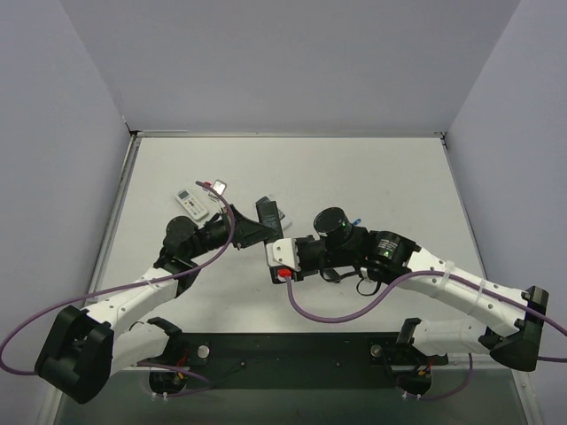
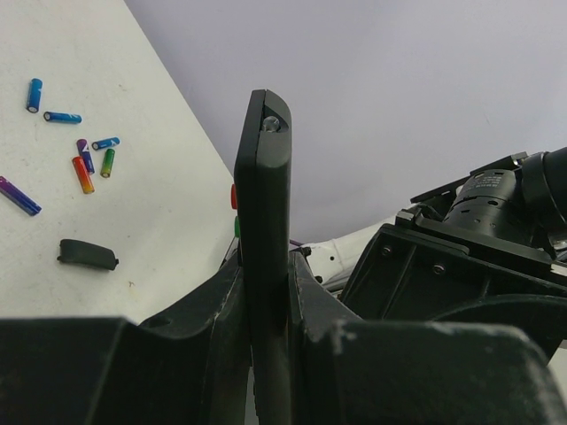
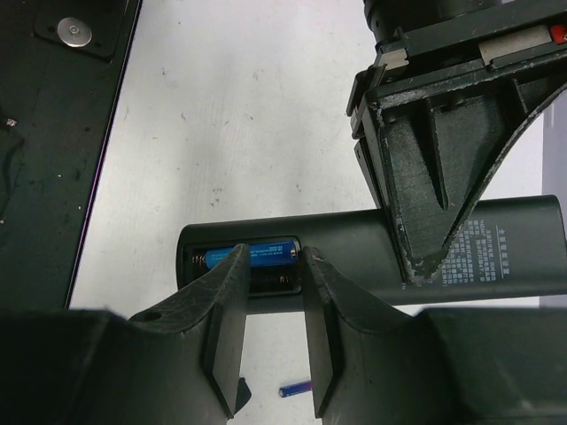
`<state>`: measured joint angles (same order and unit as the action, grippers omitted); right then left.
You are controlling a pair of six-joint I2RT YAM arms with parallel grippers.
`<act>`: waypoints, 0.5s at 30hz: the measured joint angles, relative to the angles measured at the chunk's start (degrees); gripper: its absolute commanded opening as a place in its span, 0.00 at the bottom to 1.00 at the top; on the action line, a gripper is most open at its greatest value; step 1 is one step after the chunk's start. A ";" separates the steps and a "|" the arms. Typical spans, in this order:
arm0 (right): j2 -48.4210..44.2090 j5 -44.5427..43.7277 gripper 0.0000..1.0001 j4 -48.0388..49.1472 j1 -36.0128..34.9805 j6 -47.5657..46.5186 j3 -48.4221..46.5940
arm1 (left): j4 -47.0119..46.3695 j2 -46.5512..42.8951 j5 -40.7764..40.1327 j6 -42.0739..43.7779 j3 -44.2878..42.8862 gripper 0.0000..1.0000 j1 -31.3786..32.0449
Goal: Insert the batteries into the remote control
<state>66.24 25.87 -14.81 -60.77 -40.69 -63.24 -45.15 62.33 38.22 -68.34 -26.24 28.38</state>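
My left gripper (image 2: 266, 292) is shut on the long black remote control (image 2: 263, 204) and holds it on edge above the table. It shows in the top view (image 1: 255, 232) with the remote (image 1: 266, 212). In the right wrist view the remote (image 3: 354, 252) lies across with its battery bay open. One blue battery (image 3: 266, 255) sits in the bay's far slot, and the near slot looks empty. My right gripper (image 3: 270, 266) is nearly shut and holds nothing, its tips right at the bay. Loose batteries (image 2: 82, 168) in blue, purple, red and green lie on the table.
The black battery cover (image 2: 88, 254) lies on the table near the loose batteries. One blue-purple battery (image 3: 295, 388) lies below the remote. One white remote lies at the back left. The right arm's wrist camera (image 2: 496, 204) is close to the remote. A black base strip (image 1: 283, 350) runs along the near edge.
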 measured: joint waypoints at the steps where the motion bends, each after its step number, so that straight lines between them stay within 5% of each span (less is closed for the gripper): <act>1: 0.20 0.00 0.26 -0.02 0.00 -0.11 0.00 | 0.00 0.00 0.02 0.00 0.00 0.00 0.04; 15: 1.16 0.00 0.15 -0.22 0.00 -0.98 -0.02 | 0.07 0.17 0.00 0.22 -0.02 0.00 0.24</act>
<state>67.40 25.87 -15.03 -60.77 -41.67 -63.26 -45.08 62.50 38.22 -68.12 -26.26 28.62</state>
